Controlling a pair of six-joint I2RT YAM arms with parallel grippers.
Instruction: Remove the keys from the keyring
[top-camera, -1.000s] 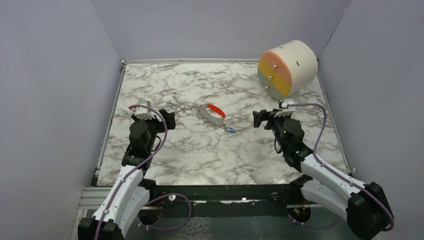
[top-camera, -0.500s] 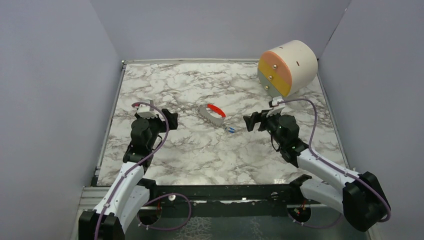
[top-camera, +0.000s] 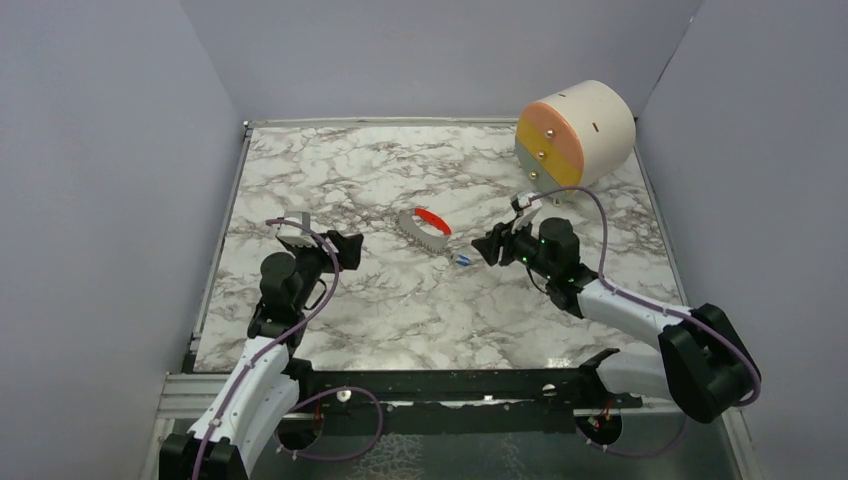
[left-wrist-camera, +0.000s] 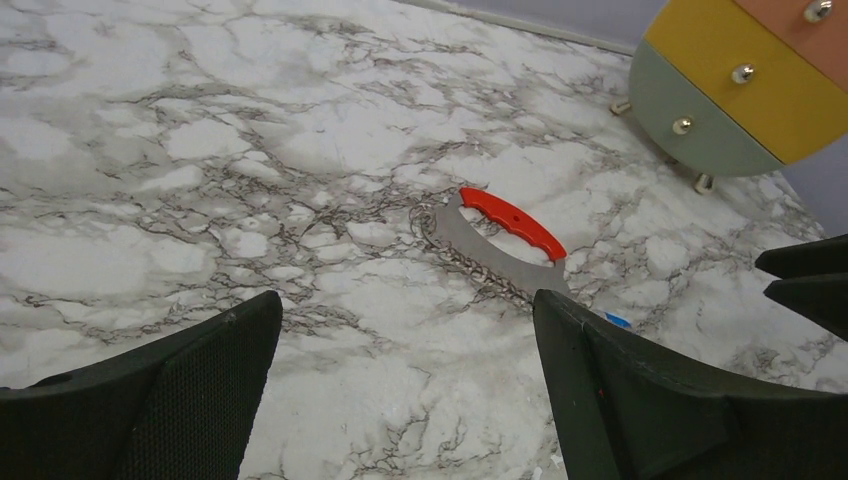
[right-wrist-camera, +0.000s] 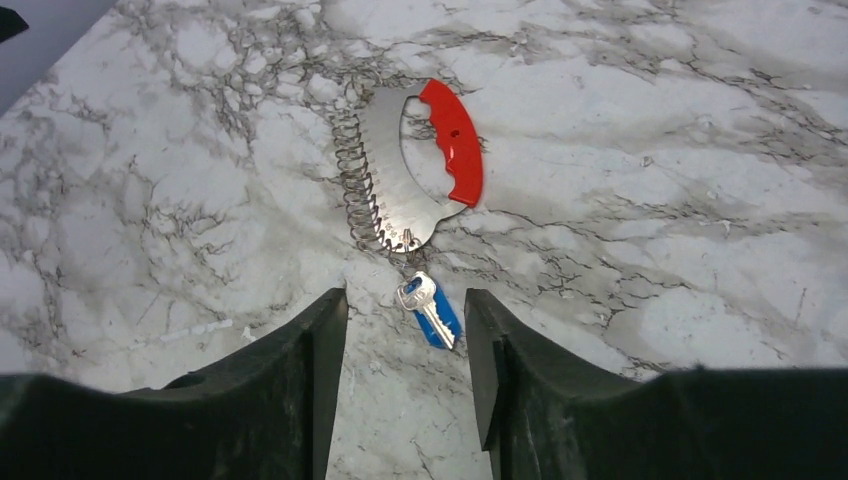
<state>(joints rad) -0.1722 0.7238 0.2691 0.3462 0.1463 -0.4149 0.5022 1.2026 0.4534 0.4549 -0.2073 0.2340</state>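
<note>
Left of the keyring (top-camera: 424, 230) the left gripper (top-camera: 345, 247) hangs with fingers spread wide, the keys (right-wrist-camera: 430, 311) lie on the marble table (top-camera: 330, 170) touching the keyring's near end, and just right the right gripper (top-camera: 483, 247) stands part-way apart, clamping nothing.

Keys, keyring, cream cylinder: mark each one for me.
keys (right-wrist-camera: 428, 310), right wrist view, middle of the blue-and-silver piece
keyring (right-wrist-camera: 385, 170), right wrist view, grey curved band
cream cylinder (top-camera: 600, 125), top external view, curved side wall
</note>
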